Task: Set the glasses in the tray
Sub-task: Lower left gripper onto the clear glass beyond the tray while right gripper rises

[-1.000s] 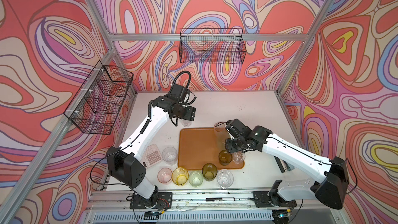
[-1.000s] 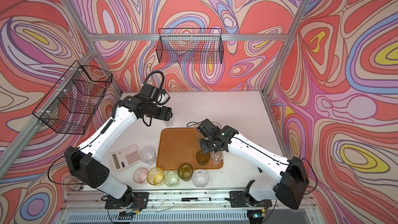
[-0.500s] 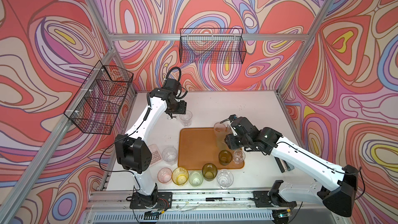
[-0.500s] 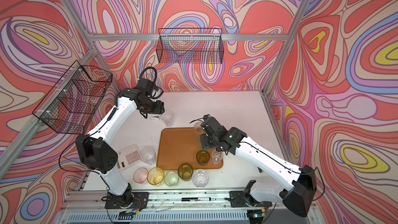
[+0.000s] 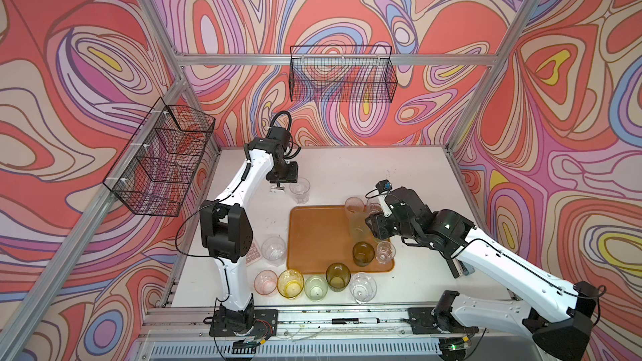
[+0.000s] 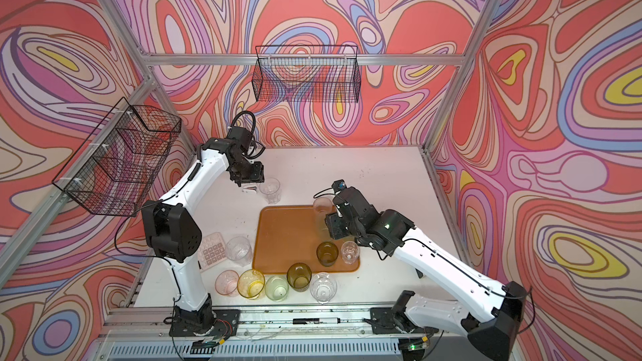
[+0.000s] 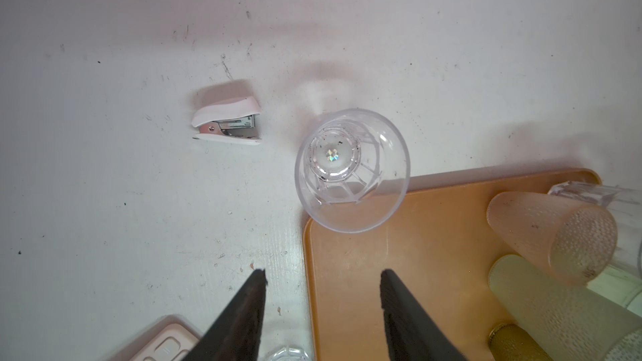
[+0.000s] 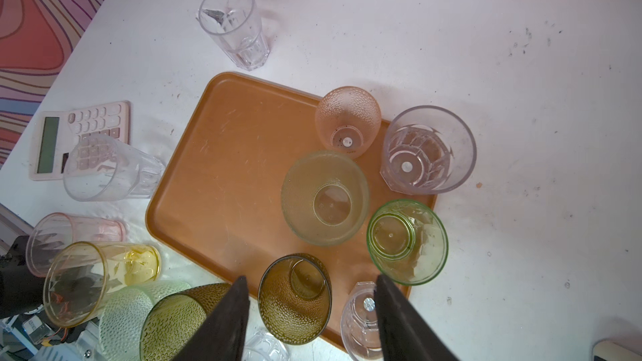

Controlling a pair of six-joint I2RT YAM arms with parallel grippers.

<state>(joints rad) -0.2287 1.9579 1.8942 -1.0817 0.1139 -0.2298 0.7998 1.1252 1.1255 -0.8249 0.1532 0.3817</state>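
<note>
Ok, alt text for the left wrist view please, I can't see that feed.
A clear glass stands upright on the white table just off a corner of the orange tray, with the left claw open and empty short of it. A small white stapler lies beside the glass; a pink glass stands on the tray.

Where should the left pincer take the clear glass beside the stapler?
Clear glass: I'd span its upper wall from above with the left pincer, jaws clear of the stapler; it stands upright, mouth up, widest at the rim.
</note>
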